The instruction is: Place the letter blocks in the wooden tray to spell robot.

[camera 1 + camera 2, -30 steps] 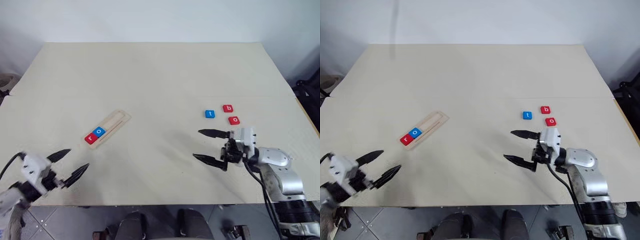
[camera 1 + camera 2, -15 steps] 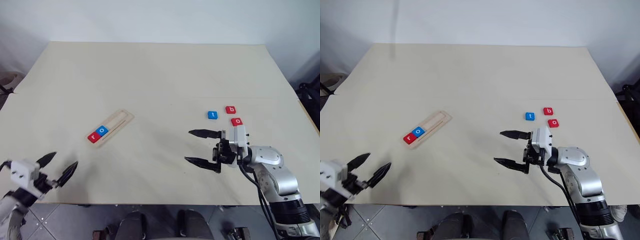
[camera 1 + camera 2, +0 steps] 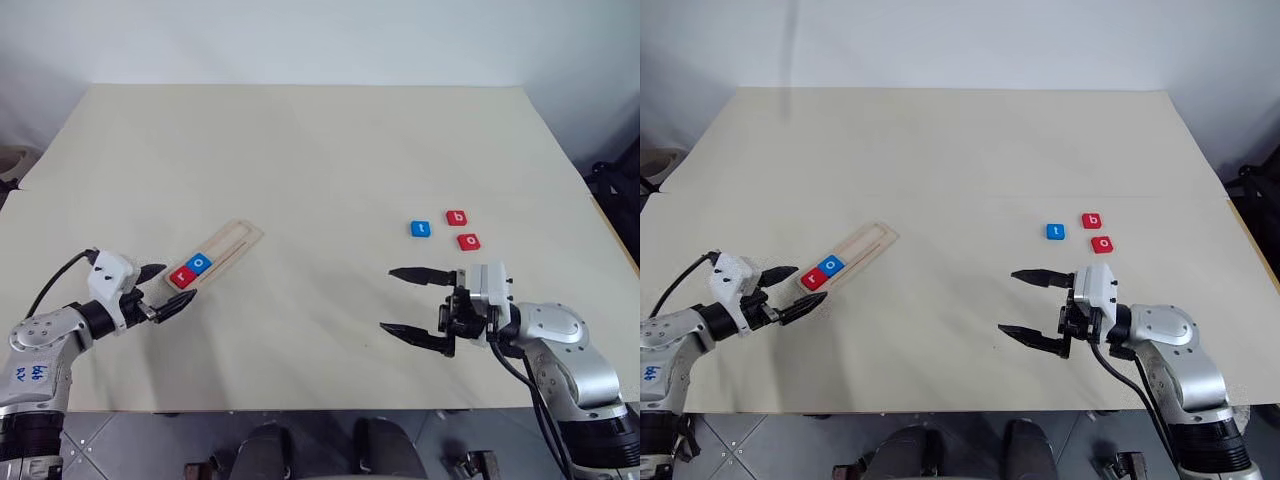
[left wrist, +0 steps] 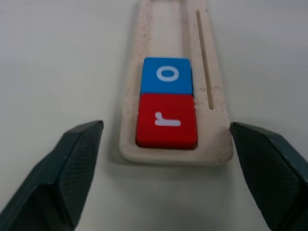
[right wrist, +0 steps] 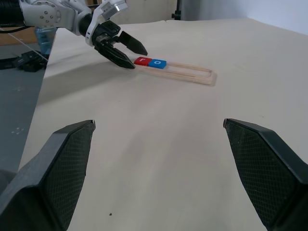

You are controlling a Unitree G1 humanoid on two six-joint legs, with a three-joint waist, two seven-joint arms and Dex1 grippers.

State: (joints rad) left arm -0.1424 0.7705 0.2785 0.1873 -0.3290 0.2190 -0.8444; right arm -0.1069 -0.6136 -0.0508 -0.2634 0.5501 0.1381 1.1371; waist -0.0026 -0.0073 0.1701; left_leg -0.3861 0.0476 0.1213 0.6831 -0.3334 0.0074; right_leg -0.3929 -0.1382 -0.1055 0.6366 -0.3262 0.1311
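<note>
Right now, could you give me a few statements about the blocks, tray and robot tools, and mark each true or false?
1. The wooden tray holds two letter blocks, a red r and a blue o. True.
2. The blue t lies in the tray. False: it lies on the table, beside the red b.
3. The right tool holds a block. False: it is open and empty.
4. The left tool is open by the tray's r end. True.
</note>
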